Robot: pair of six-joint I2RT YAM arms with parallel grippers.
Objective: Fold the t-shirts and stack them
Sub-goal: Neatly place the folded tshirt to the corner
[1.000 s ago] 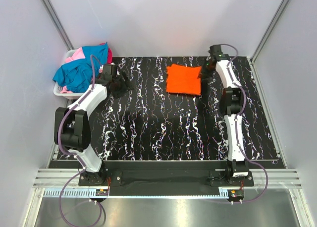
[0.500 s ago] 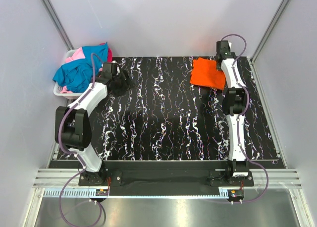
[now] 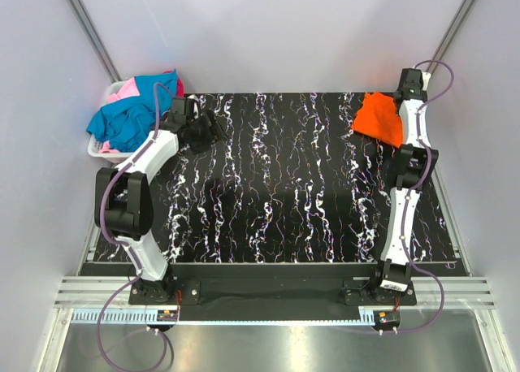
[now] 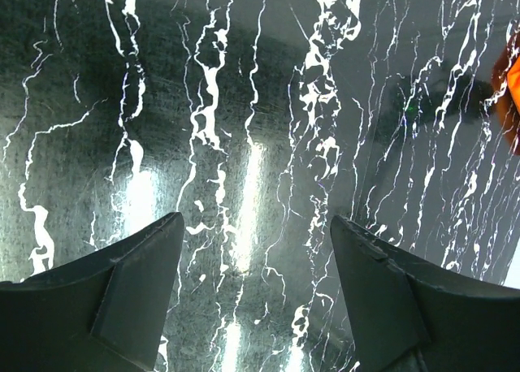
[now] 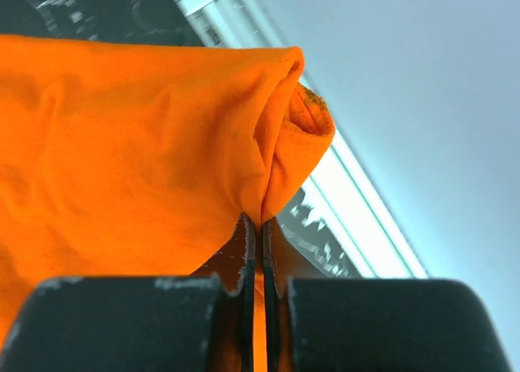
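The folded orange t-shirt is at the far right corner of the black marbled table. My right gripper is shut on its edge; the right wrist view shows the orange cloth pinched between the closed jaws. A heap of teal-blue, pink and red t-shirts fills the white basket at the far left. My left gripper is open and empty over the table just right of the basket; the left wrist view shows bare table between its fingers and an orange sliver at the right edge.
Grey walls with metal corner rails enclose the table on three sides. The right wall stands close behind the right gripper. The table's right rail shows in the right wrist view.
My right gripper has dragged the orange t-shirt from the table's far middle to the far right corner. My left gripper has shifted slightly right and farther from the basket.
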